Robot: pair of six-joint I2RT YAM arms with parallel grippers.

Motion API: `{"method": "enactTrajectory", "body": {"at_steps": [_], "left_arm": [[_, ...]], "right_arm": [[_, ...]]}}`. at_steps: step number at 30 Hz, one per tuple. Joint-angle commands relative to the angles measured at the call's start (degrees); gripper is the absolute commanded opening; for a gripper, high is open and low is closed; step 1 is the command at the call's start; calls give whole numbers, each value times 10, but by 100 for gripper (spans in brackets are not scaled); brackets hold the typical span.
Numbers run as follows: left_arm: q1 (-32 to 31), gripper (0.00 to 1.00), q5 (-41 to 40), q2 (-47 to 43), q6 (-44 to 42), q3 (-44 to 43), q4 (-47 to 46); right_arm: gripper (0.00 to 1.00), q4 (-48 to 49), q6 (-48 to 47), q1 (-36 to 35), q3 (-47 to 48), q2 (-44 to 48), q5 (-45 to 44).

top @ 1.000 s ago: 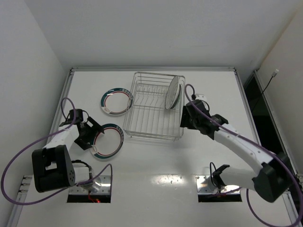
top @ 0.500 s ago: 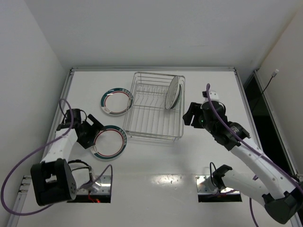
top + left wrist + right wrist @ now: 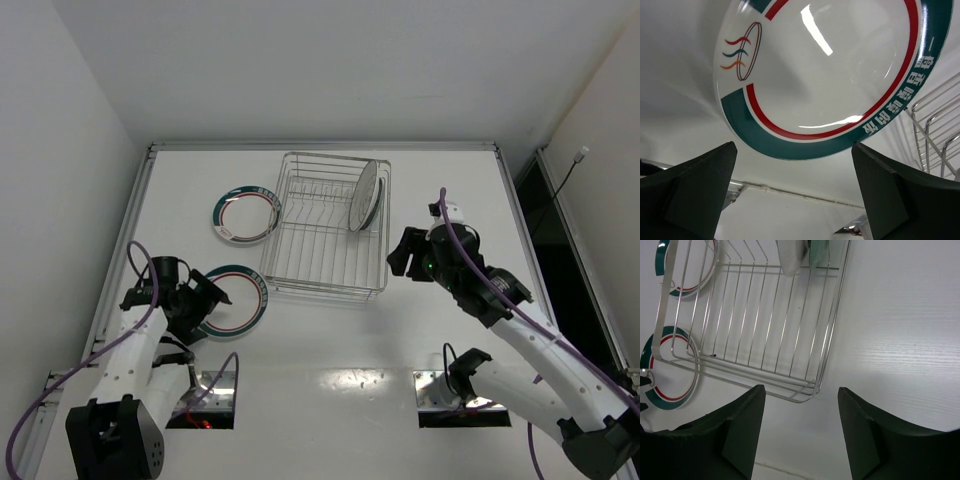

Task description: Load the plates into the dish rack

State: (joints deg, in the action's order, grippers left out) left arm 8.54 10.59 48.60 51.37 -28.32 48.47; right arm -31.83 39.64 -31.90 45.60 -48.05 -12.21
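Observation:
The wire dish rack (image 3: pixel 325 235) stands at the middle of the table, with two plates (image 3: pixel 365 195) upright at its right end. A green-and-red ringed plate (image 3: pixel 245 214) lies flat to the left of the rack. A second ringed plate (image 3: pixel 238 300) lies in front of the rack's left corner. My left gripper (image 3: pixel 207 308) is open at this plate's left rim. In the left wrist view the plate (image 3: pixel 830 75) fills the space just ahead of the left gripper (image 3: pixel 795 165), untouched. My right gripper (image 3: pixel 394 257) is open and empty, just right of the rack's near right corner (image 3: pixel 812 390).
The right wrist view shows the rack's bare wire floor (image 3: pixel 765 325) and the two standing plates, one white (image 3: pixel 790 255) and one teal (image 3: pixel 819 252). White walls close in the table on the left, back and right. Both arm bases sit at the near edge.
The left arm has drawn back toward the near edge, its open gripper staying at the near plate's rim. The right gripper has risen beside the rack.

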Motion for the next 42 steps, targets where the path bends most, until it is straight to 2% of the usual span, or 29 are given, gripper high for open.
{"method": "enactTrajectory", "body": {"at_steps": [1,7,12,19,22,23,24,28,29,30,32,33,34,38,42], "left_arm": [[-7,99,-10,-13,29,-2,18],[-7,99,-22,-8,65,23,10],[-18,99,5,-8,90,87,-46],[-18,99,-7,31,115,87,-93],[-18,92,7,53,132,102,-137],[-23,87,16,70,139,111,-164],[-23,76,21,80,139,121,-177],[-23,52,43,125,145,133,-233],[-23,43,49,133,139,141,-260],[-23,28,62,146,139,141,-272],[-23,15,80,159,134,158,-308],[-23,3,95,159,134,158,-317],[-23,0,95,168,134,164,-322],[-18,0,102,153,128,154,-302],[-18,0,65,79,123,107,-252]], "right_arm": [[57,6,13,-2,-5,9,12],[57,0,13,-2,-10,15,7],[57,-13,13,-2,-10,20,7],[57,-38,13,-2,0,31,-11],[59,-52,13,-2,11,36,-17],[59,-59,8,3,11,41,-24],[59,-66,8,3,11,41,-24],[61,-79,8,3,16,52,-36],[61,-79,8,3,16,52,-36],[61,-86,8,3,16,59,-41],[62,-91,8,3,16,59,-41],[62,-91,8,3,16,64,-47],[62,-91,8,3,16,64,-47],[62,-96,8,3,10,70,-47],[62,-96,8,3,5,75,-47]]}}
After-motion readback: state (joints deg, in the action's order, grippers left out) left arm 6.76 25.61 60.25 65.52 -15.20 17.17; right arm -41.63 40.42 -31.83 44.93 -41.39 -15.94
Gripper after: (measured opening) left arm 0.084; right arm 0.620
